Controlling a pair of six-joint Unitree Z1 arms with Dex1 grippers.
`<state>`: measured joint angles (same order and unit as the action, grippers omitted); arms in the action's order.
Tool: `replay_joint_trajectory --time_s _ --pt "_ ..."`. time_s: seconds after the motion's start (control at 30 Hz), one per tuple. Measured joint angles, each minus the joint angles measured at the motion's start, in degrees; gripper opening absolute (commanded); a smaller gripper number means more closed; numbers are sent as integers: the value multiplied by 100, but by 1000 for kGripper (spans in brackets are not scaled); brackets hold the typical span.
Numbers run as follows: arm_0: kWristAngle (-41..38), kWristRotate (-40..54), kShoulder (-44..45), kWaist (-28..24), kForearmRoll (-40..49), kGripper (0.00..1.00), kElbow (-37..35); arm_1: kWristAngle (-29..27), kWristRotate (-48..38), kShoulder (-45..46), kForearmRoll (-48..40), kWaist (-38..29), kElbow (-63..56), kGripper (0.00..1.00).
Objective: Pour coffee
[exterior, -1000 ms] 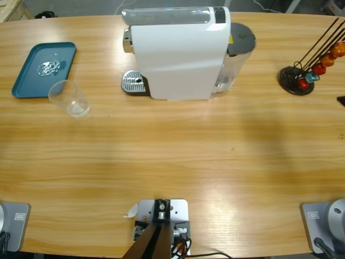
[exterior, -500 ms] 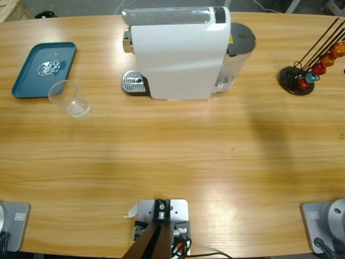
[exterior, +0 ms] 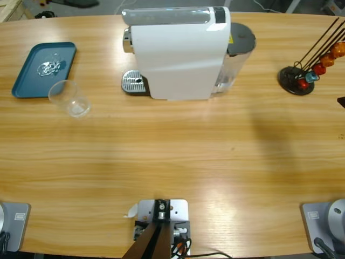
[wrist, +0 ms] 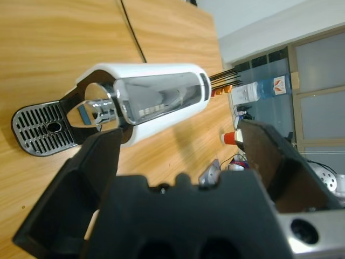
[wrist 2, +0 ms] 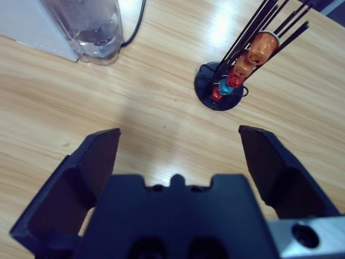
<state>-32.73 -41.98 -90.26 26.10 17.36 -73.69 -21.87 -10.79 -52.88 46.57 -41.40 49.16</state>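
No coffee shows in any view. The white coffee machine [exterior: 178, 54] stands at the table's far middle, its metal drip tray [exterior: 133, 83] bare on its left. A clear plastic cup [exterior: 70, 98] stands upright to the left of it, and no liquid shows in it. My left gripper [wrist: 178, 135] hangs open in the air, facing the machine's [wrist: 151, 100] spout end and drip tray [wrist: 43, 129], well apart from both. My right gripper [wrist 2: 178, 135] is open above bare wood, short of the capsule stand [wrist 2: 223, 86] and the water tank [wrist 2: 91, 27].
A teal tray [exterior: 29, 81] with a crumpled clear thing on it lies at the far left, behind the cup. The black capsule stand [exterior: 297, 80] with red and orange capsules is at the far right. A dark shape [exterior: 70, 2] shows at the top left edge.
A dark shape has come into the high view's top left edge. The cup, machine, tray and capsule stand have not moved.
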Motion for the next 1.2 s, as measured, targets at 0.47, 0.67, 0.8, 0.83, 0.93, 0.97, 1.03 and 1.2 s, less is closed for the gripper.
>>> replay_joint_trajectory --time_s 0.47,0.67,0.8,0.83,0.93,0.97,1.03,1.2 --pt "-5 -4 -777 -4 95 809 -166 1 0 0 0 0 0 885" --pt "-5 -9 -910 -4 95 581 -337 1 0 0 1 0 0 885" --pt "-5 -9 -950 -4 95 423 -338 1 0 0 1 0 0 885" --pt "-5 -9 -956 -4 95 365 -338 1 0 0 2 0 0 885" --pt "-5 -9 -976 -3 95 301 -341 1 0 0 3 0 0 885" --pt "-5 -9 -979 -3 95 263 -341 1 0 0 5 0 0 885" --pt "-5 -9 -981 -3 95 227 -341 1 0 0 5 0 0 885" --pt "-5 -9 -994 23 95 65 -342 1 0 0 5 0 0 885"
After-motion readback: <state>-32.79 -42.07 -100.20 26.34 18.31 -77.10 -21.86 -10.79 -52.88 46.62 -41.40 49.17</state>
